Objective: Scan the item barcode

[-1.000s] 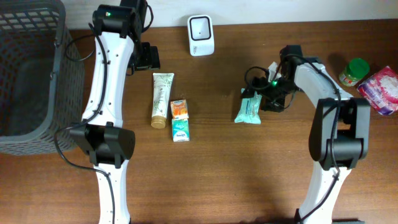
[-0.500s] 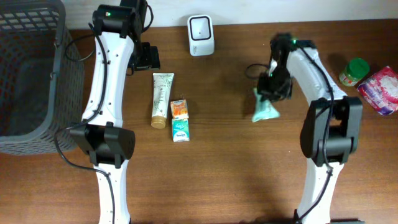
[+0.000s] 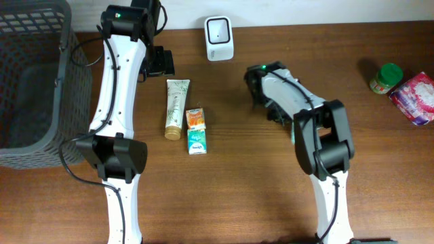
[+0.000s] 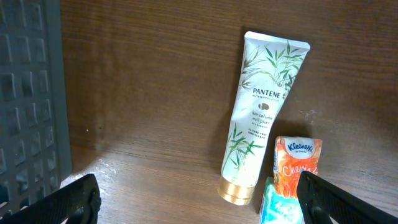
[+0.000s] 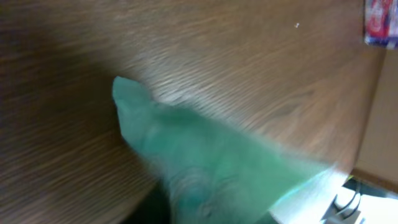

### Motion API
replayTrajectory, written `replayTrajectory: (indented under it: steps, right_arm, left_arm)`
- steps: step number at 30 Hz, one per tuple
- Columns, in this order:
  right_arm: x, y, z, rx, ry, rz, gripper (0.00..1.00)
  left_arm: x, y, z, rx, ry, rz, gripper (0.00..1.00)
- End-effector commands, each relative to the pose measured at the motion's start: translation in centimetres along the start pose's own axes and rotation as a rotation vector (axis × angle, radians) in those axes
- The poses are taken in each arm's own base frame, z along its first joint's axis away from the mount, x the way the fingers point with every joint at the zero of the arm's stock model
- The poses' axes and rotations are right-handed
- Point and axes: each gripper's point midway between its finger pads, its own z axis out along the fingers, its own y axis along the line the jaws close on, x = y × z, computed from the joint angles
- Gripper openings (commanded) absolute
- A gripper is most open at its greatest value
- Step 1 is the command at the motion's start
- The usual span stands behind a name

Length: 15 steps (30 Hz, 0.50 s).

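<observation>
The item, a green packet (image 5: pixel 205 155), fills the lower part of the right wrist view, blurred. My right gripper (image 3: pixel 258 88) is shut on it, though its fingers are hidden behind the packet. In the overhead view the right arm covers the packet. The white barcode scanner (image 3: pixel 218 29) stands at the table's back edge, left of and behind that gripper. At the back left my left gripper (image 3: pixel 157 62) hangs open and holds nothing, with its fingertips (image 4: pixel 74 199) showing at the bottom of its wrist view.
A Pantene tube (image 3: pixel 177 107) lies under the left gripper, with an orange tissue pack (image 3: pixel 195 118) and a teal one (image 3: pixel 196 141) beside it. The dark basket (image 3: pixel 64 74) stands at far left. A green-lidded jar (image 3: pixel 387 76) and a pink packet (image 3: pixel 415 97) sit at far right.
My right gripper closed on the green packet and swung it a little to the right and toward the front. The left arm has not moved.
</observation>
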Motion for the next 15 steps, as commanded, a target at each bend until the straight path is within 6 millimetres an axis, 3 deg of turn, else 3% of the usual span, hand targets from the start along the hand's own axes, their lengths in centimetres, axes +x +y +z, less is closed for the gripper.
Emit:
replayTrajectory:
  steps: [1,4,5,8,11,13,15]
  right_arm:
    - [1.6,3.4,-1.9,-0.072,0.008,-0.044,0.56]
    - [1.5,5.3,-5.7,-0.215,0.033,-0.046,0.57]
    - [0.6,4.7,-7.4,-0.237,0.013,-0.052,0.59]
    - [-0.2,2.9,-9.9,-0.26,0.002,-0.095,0.64]
    - [0.4,1.3,-9.9,-0.265,0.058,-0.173,0.71]
    - [1.7,2.3,-9.8,-0.352,0.111,-0.327,0.73]
    - [2.6,3.1,-9.9,-0.397,0.143,-0.368,0.73]
  left_arm:
    - [0.0,0.2,-0.3,-0.011,-0.01,0.013,0.99]
    - [0.0,0.2,-0.3,-0.011,-0.01,0.013,0.99]
    - [0.0,0.2,-0.3,-0.011,-0.01,0.013,0.99]
    - [0.0,0.2,-0.3,-0.011,-0.01,0.013,0.99]
    - [0.0,0.2,-0.3,-0.011,-0.01,0.013,0.99]
    - [0.0,0.2,-0.3,-0.011,-0.01,0.013,0.99]
    - [0.0,0.2,-0.3,-0.011,-0.01,0.013,0.99]
